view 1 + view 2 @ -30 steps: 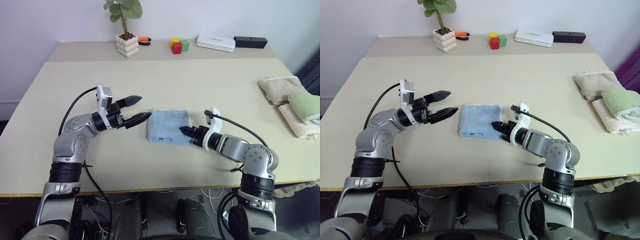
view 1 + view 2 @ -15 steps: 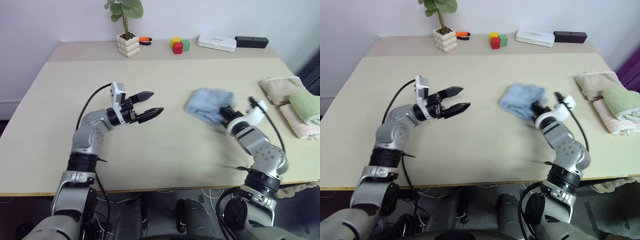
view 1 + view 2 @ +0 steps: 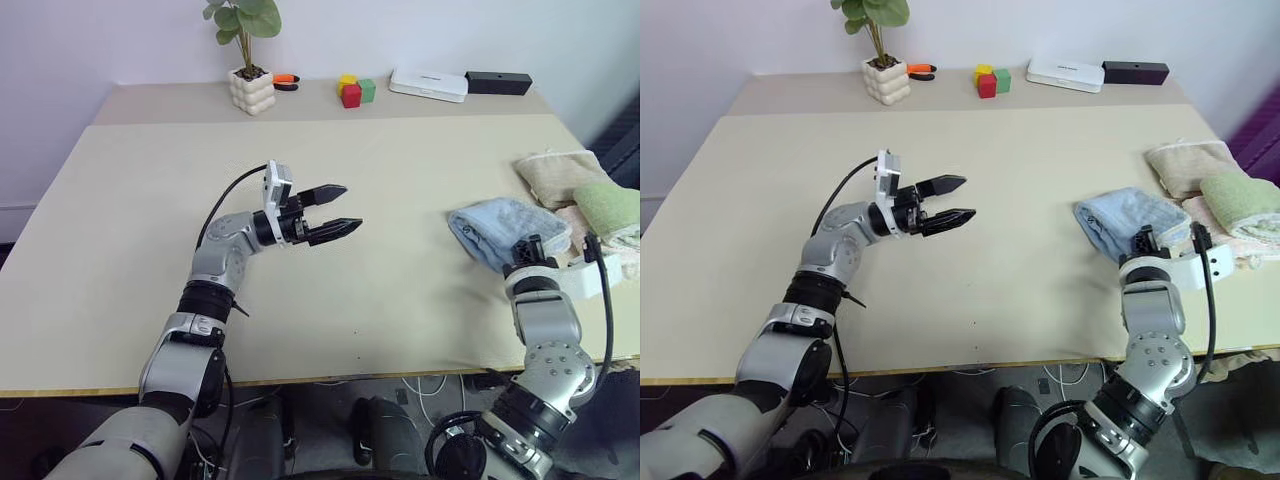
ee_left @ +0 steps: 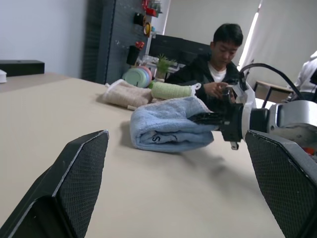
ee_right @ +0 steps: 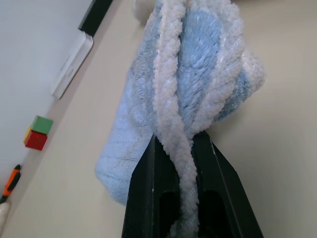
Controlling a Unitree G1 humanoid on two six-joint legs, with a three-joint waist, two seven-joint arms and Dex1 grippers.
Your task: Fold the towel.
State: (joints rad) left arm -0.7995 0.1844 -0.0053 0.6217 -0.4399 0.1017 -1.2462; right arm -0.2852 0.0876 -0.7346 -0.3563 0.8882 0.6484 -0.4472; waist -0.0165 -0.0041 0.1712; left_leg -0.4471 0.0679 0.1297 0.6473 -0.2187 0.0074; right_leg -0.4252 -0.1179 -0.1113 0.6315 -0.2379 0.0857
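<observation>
The light blue towel point(image 3: 498, 228) is folded into a thick bundle at the right side of the table point(image 3: 350, 290), just left of the other folded towels. My right gripper point(image 3: 527, 252) is shut on its near edge. In the right wrist view the two black fingers point(image 5: 148, 198) pinch the towel's whitish trim point(image 5: 173, 124). My left gripper point(image 3: 352, 207) hovers open over the middle of the table, pointing right toward the towel with nothing between its fingers point(image 4: 74, 183). The left wrist view shows the towel point(image 4: 163, 126) with a small dark mark on its fold.
A beige folded towel point(image 3: 555, 175) and a green one point(image 3: 610, 205) lie at the table's right edge. A potted plant point(image 3: 252, 88), coloured blocks point(image 3: 355, 90), a white box point(image 3: 430, 85) and a black box point(image 3: 500, 82) line the back. A person point(image 4: 218, 67) sits beyond the right edge.
My right gripper has carried the towel from the middle of the table to the right, beside the folded towels. My left gripper has moved right toward the centre, still open.
</observation>
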